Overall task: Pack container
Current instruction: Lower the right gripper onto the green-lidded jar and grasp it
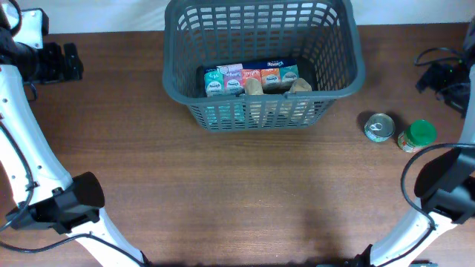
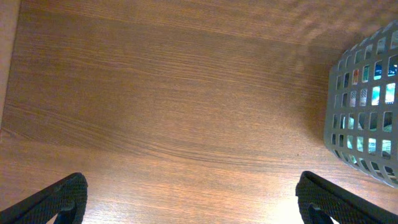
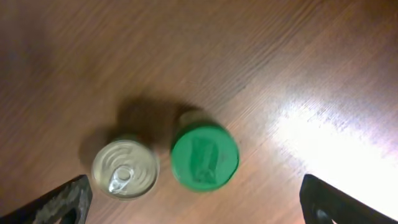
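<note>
The dark grey slotted basket (image 1: pixel 261 44) stands at the back middle of the table. It holds a row of colourful cartons (image 1: pixel 251 78) and two brown items (image 1: pixel 254 87). Its side also shows in the left wrist view (image 2: pixel 364 112). A small tin can (image 1: pixel 379 127) and a green-lidded jar (image 1: pixel 417 135) stand to the basket's right; both show in the right wrist view, the can (image 3: pixel 124 168) and the jar (image 3: pixel 204 155). My left gripper (image 2: pixel 191 183) is open and empty over bare table at the far left (image 1: pixel 69 61). My right gripper (image 3: pixel 196 185) (image 1: pixel 436 74) is open, above the can and jar.
Black cables on my right arm show at the far right edge (image 1: pixel 438 55). The wooden table (image 1: pixel 237 193) runs to the front between the two arm bases (image 1: pixel 70 200) (image 1: pixel 449 189).
</note>
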You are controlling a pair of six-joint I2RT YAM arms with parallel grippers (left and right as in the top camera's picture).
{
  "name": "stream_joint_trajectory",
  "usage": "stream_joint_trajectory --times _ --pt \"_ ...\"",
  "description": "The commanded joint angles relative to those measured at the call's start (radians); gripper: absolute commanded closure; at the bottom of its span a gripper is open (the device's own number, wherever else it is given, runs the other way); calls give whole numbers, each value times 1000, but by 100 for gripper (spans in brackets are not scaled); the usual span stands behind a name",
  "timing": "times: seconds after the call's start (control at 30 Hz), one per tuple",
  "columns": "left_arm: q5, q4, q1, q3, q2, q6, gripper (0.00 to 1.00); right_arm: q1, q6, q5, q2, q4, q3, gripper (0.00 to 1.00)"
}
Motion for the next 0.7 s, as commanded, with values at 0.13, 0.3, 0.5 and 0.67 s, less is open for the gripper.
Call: stream_joint_trajectory --times 0.13,0.3,0.5,0.67 --pt "14 0 4 -5 9 -13 1 -31 -65 -106 -14 160 -195 1" --pt "14 0 4 -5 9 -13 1 -32 -64 -120 -13 237 -316 1" --pt "14 0 4 -5 9 -13 1 -33 -39 -113 -13 292 -410 1" --pt "14 0 4 -5 9 -13 1 -34 0 -112 -13 345 -505 1"
